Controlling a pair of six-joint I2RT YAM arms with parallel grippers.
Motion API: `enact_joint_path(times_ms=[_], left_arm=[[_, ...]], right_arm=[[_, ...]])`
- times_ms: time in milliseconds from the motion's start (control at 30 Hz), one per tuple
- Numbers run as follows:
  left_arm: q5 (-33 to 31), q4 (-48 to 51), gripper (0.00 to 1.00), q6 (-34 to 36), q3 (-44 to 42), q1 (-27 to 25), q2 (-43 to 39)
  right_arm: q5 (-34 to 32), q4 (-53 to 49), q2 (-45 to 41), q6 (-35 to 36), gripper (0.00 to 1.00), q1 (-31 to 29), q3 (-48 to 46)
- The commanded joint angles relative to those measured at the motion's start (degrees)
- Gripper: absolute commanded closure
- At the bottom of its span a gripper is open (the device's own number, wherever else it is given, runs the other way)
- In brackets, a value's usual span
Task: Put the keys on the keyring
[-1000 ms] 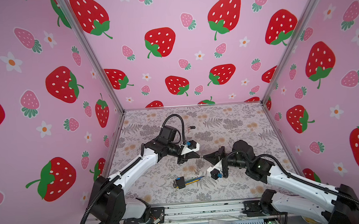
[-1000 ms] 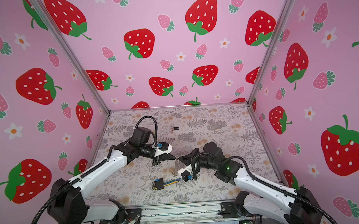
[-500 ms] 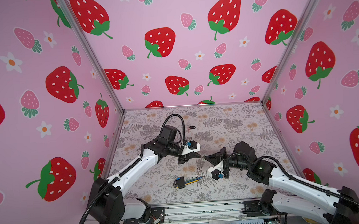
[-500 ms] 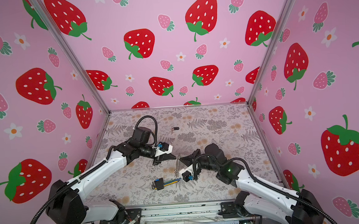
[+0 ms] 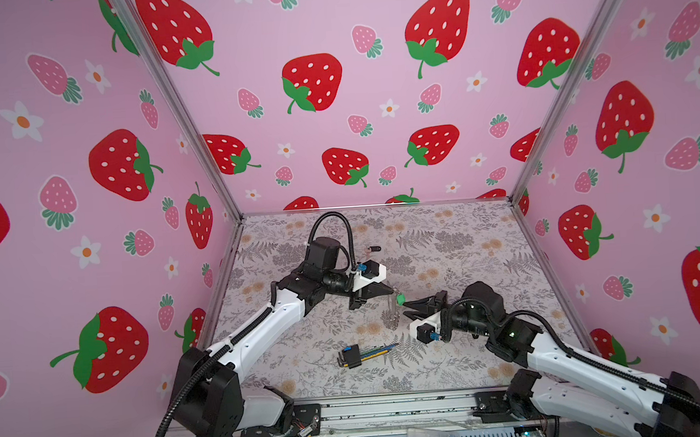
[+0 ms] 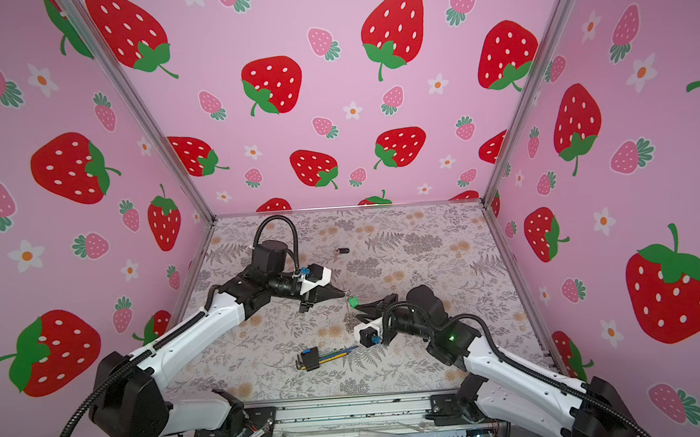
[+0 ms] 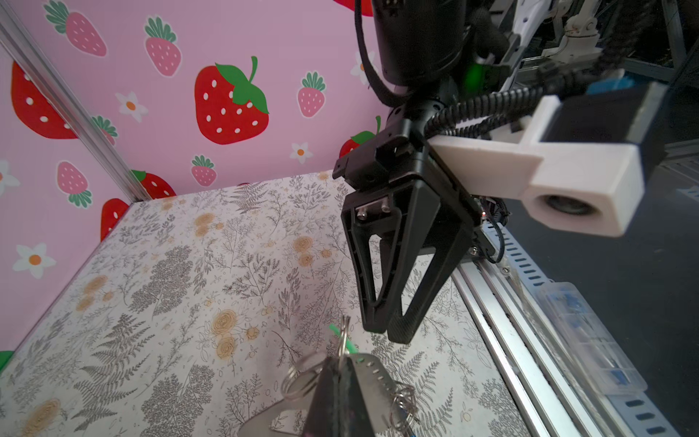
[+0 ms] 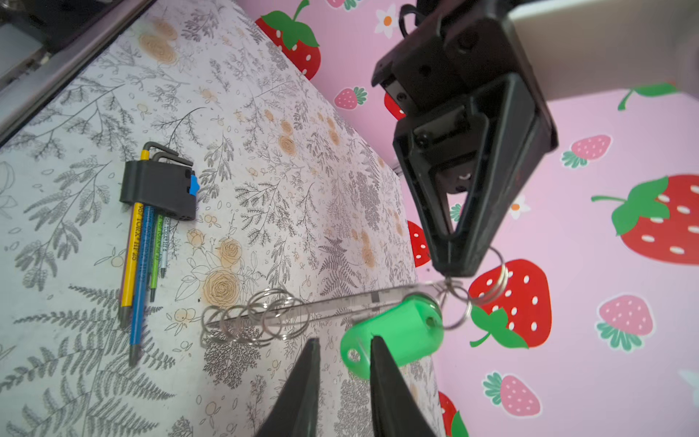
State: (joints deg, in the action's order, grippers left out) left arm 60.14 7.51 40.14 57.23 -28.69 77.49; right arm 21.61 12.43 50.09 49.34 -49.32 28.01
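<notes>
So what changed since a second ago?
The right gripper opened its jaws, let go of the green-tag key and backed away a little. The key now dangles from the keyring, which the left gripper still pinches shut. The hex wrenches and the black-tag key stayed put.

Both top views overhead-front; wrist views close-up.
</notes>
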Motion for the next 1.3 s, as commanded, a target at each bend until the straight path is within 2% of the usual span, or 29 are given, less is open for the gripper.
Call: enact_joint_path(times_ms=[0, 200, 400, 633, 900, 1267], left_arm=[[3.4, -7.3, 1.0, -4.7, -0.3, 0.6, -0.3], [4.3, -11.9, 1.0, -8.3, -1.3, 0.6, -0.6], [4.7, -12.6, 1.0, -9.4, -1.9, 0.6, -1.2], [3.7, -12.8, 1.0, -9.5, -2.4, -0.1, -2.2], [2.6, -11.0, 1.0, -8.2, -2.5, -0.8, -3.3], [1.3, -9.5, 1.0, -7.0, -2.0, -1.3, -3.3]], right_arm=[[3.0, 2.2, -2.5, -14.3, 0.69, 2.0, -0.2], [3.0, 7.5, -5.5, -28.2, 0.68, 3.6, 0.9], [4.1, 8.7, -4.6, -33.6, 0.74, 4.4, 4.5], [8.6, 6.5, -0.1, -35.1, 0.75, 4.5, 9.0], [5.7, 5.2, 3.5, -35.8, 0.76, 4.6, 10.4], [7.8, 3.9, 3.5, -35.0, 0.76, 4.6, 10.2]])
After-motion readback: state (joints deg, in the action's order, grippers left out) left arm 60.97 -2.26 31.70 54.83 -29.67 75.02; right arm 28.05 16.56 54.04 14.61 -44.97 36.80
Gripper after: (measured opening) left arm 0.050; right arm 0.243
